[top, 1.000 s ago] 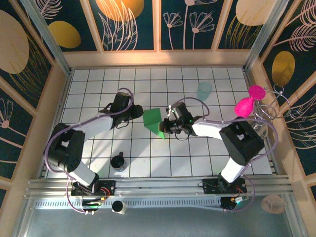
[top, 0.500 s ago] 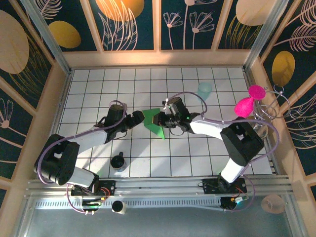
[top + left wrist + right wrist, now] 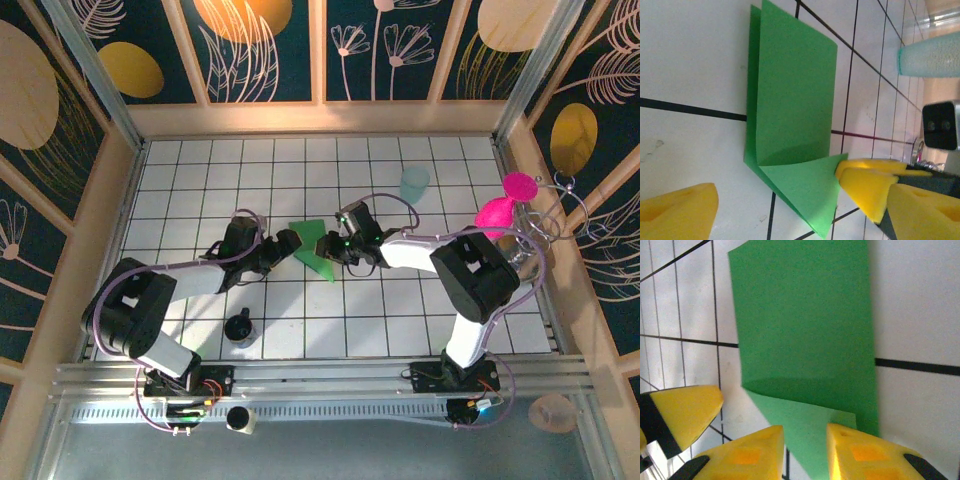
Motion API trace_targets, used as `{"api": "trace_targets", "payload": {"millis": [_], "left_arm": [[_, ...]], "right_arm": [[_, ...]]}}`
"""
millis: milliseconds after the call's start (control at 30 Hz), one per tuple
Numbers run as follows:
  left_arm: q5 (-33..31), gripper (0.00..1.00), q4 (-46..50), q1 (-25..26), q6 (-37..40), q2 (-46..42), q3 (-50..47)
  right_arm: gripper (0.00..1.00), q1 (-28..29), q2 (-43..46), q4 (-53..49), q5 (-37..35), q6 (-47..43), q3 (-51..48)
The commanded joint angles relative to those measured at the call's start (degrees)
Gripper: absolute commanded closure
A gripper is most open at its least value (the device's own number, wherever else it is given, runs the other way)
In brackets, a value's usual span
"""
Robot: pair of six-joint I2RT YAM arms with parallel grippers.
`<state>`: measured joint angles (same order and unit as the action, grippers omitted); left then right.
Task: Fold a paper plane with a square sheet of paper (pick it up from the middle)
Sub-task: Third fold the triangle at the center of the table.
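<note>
The folded green sheet [image 3: 306,232] lies at the centre of the bench [image 3: 200,200], with a triangular flap [image 3: 805,185] raised. Left tool [image 3: 802,200]: fingers spread wide, short of the flap. Right tool [image 3: 806,439]: fingers slightly parted around the flap tip, not pinching.

- The left arm [image 3: 185,277] stretches low from its base at the near edge of the table [image 3: 200,330] toward the middle, its forearm slanting right.
- The left gripper [image 3: 289,243] points right, with its yellow fingers [image 3: 682,212] spread wide.
- The right arm [image 3: 425,243] bends at the elbow, its forearm reaching left.
- The right gripper [image 3: 326,243] points left and faces the left one, close beside it; its fingers [image 3: 867,455] stand a narrow gap apart.
</note>
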<state>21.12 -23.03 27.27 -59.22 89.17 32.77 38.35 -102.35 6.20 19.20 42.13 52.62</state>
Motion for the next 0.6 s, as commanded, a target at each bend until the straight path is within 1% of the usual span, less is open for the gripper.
{"api": "trace_targets", "payload": {"millis": [0, 100, 200, 267, 400, 567], "left_arm": [[1.5, 0.25, -0.8, 1.0, -1.4, 1.9, 1.0], [2.3, 0.35, 0.2, 1.9, -1.8, 4.0, 2.3], [2.9, 0.43, 0.0, 2.4, -2.6, 5.5, 3.4], [3.1, 0.45, 0.0, 2.5, -2.9, 6.1, 3.9], [3.7, 0.52, -0.4, 2.6, -3.6, 6.7, 4.1], [3.2, 0.52, 0.7, 2.6, -3.7, 6.5, 4.4]], "right_arm": [[0.72, -0.7, -1.1, 1.7, 0.8, 0.9, -0.4], [0.74, -1.0, -1.1, 2.2, 1.2, 1.0, -0.8], [0.75, -1.4, -1.1, 2.5, 1.5, 1.0, -1.2], [0.76, -1.6, -1.2, 2.9, 1.9, 0.9, -1.3], [0.77, -1.6, -1.2, 3.2, 2.3, 0.8, -1.5], [0.79, -1.8, -1.4, 3.2, 2.3, 0.7, -1.6]]}}
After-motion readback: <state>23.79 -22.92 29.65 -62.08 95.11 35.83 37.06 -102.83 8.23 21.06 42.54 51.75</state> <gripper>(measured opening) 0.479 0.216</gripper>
